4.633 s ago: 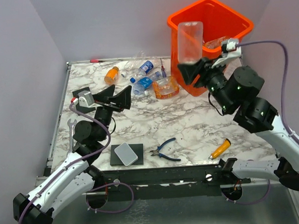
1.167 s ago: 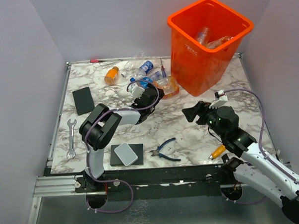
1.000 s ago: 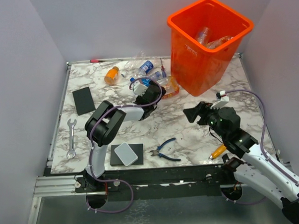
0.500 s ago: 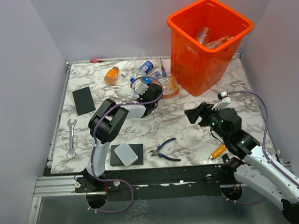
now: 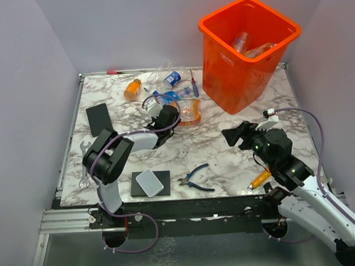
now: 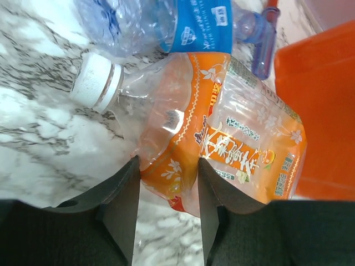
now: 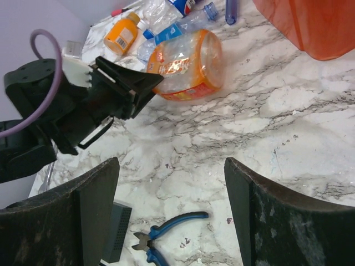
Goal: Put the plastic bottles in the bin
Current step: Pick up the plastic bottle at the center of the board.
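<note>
Left wrist view: left fingers (image 6: 119, 210) squeeze the crushed orange-label bottle (image 6: 238, 144) near the bin (image 6: 321, 111). It looks light, crinkly and slippery, so a mid-body grip seems fine. Right fingers (image 7: 94, 210) are spread wide, empty.

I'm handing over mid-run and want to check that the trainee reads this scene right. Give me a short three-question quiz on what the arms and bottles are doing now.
1. True or false: the right gripper is shut on a bottle.
2. What sits between the fingers of the left gripper? A) blue-handled pliers B) a crushed clear plastic bottle with an orange label and white cap C) a silver wrench
3. Fill in: the large orange plastic bin stands at the far ___ corner of the marble table.
Key: 1 false, it is open and empty; 2 B; 3 right.
</note>
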Available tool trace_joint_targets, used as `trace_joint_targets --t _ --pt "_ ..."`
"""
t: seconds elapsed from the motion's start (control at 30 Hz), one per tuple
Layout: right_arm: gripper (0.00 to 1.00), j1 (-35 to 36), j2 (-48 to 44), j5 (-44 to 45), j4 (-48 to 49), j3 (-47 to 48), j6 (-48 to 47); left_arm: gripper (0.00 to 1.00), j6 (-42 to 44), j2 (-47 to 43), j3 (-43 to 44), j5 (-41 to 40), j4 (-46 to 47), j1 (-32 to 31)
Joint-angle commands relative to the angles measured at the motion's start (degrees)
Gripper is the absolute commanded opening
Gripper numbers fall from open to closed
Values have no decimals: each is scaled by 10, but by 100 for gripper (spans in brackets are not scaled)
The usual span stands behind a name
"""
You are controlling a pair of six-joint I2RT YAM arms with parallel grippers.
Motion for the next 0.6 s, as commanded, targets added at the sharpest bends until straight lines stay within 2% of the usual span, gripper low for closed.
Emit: trace_joint_targets --t 0.0,0.13,0.27,0.4,0.57 --pt "80 2 -9 20 -37 35 -17 19 141 -117 -40 71 -15 8" --pt "81 2 -1 -31 -46 60 -61 17 301 -210 -73 173 -48 13" --pt "85 2 52 -126 -61 98 -97 14 429 -299 -104 345 -88 15" --pt "93 1 97 -190 -87 157 -121 9 505 -407 -146 453 -96 12" --pt "96 0 154 -283 -157 246 -152 8 567 -496 -189 505 -68 -5"
